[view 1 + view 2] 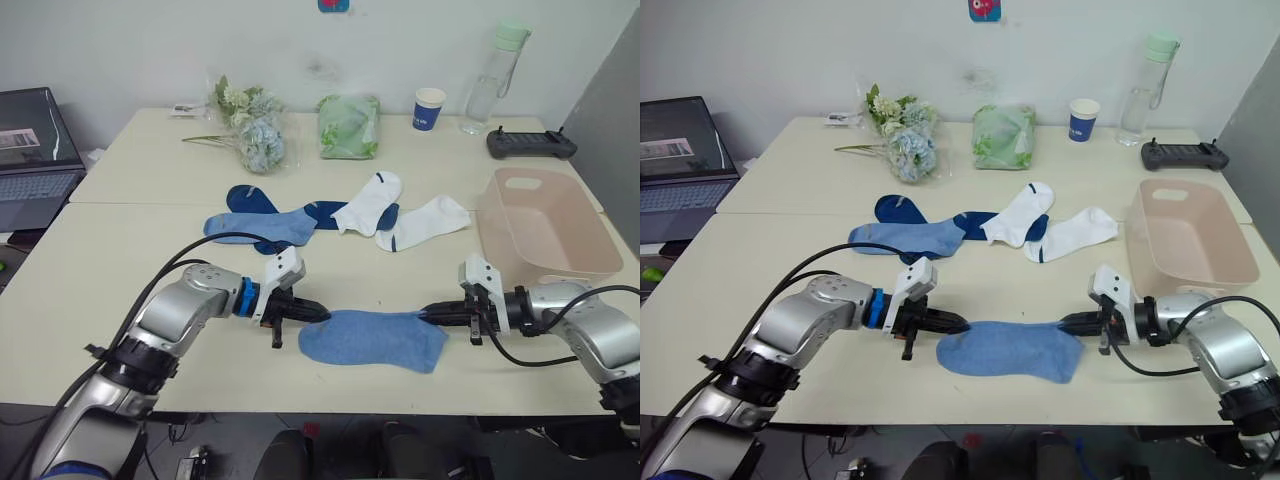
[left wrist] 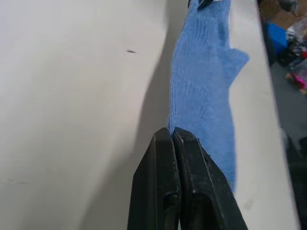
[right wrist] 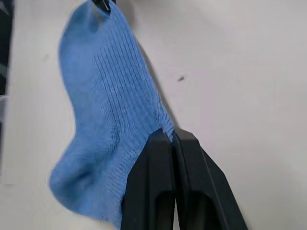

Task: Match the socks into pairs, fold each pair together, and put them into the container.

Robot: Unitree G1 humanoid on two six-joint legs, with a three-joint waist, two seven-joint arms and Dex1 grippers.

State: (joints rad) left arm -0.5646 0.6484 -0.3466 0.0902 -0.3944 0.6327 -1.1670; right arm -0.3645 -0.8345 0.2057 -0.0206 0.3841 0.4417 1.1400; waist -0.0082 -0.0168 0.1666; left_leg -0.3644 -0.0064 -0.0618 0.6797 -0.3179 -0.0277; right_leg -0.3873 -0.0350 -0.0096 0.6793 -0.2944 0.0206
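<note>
desk (image 1: 120, 270): your work surface | container (image 1: 545, 222): right of frame, empty-side up | light blue sock (image 1: 372, 340): lower centre, long axis left-right | left gripper (image 1: 322, 314): fingers pinched on sock's left end | right gripper (image 1: 424, 314): fingers pinched on right end

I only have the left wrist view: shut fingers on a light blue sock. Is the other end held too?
Observer: Yes. The right gripper is shut on the opposite end of that light blue sock, which is stretched between it and the left gripper.
Operator: Where is its match?
Observer: The second light blue sock lies farther back on the table, overlapping a dark navy sock.
Operator: And the tub?
Observer: The pink tub sits on your right side, behind the right gripper, with no socks visible inside.
</note>
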